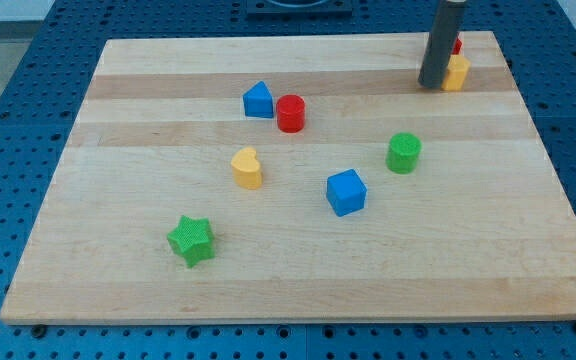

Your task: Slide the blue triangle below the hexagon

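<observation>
The blue triangle [258,100] lies on the wooden board [298,285], upper left of centre, touching or almost touching a red cylinder [290,114] on its right. My tip [429,85] is at the view's top right, far right of the triangle, right against a yellow block [457,73] that may be a hexagon. A small red block [456,45] peeks out behind the rod, shape hidden. A green block [403,153], round or hexagonal, sits right of centre.
A yellow heart-shaped block [247,168] lies below the blue triangle. A blue cube [346,192] is at the centre. A green star [191,240] is at the lower left. A blue perforated table surrounds the board.
</observation>
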Available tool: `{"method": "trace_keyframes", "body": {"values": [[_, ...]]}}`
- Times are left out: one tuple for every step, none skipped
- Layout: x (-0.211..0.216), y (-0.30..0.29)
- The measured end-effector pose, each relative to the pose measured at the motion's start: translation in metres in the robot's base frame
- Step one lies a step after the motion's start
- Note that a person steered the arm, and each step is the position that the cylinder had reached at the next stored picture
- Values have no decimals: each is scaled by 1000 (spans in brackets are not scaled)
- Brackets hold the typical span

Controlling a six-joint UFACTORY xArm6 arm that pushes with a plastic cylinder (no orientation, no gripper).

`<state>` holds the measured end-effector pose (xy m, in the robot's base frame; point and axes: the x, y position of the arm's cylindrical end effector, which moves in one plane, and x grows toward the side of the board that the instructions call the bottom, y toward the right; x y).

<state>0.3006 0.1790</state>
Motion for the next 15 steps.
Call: {"method": "trace_keyframes", "body": {"values": [[7,-29],[-19,-77],[-49,-140],[-46,-215],[-25,-267],[11,-283],[26,-282],[30,-262],[29,-196],[29,-137],[29,-88],[33,-110],[33,-135],[45,-137],[67,-137]]}}
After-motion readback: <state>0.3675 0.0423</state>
